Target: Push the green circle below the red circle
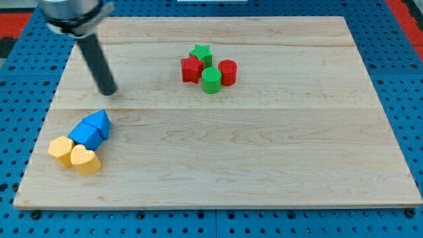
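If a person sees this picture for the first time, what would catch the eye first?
Probably the dark rod, with my tip at the view's upper left, close to the blue blocks. Next, the tight cluster at top centre: green circle, red circle, green star, red star. Blue blocks and yellow blocks crowd the lower left.
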`<state>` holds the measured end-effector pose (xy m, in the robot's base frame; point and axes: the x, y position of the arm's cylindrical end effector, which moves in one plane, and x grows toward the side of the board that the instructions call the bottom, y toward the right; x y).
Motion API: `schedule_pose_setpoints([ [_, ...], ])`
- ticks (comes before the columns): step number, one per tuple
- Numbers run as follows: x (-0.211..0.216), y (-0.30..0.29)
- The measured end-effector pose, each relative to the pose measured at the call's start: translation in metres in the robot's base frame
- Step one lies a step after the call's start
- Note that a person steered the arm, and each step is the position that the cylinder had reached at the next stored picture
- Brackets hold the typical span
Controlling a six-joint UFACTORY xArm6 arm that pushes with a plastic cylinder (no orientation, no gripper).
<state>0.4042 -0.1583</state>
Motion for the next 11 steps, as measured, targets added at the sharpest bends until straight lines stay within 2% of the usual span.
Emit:
schedule_pose_setpoints([
  [1, -0.001, 0.081],
  [3, -0.040, 0.115],
  [5, -0.044, 0.190],
  [6, 0.004, 0.215],
  [7, -0.004, 0.212],
  [8, -0.017, 0.143],
  [9, 0.044, 0.164],
  [10, 0.029, 0.212],
  [11, -0.022, 0.204],
])
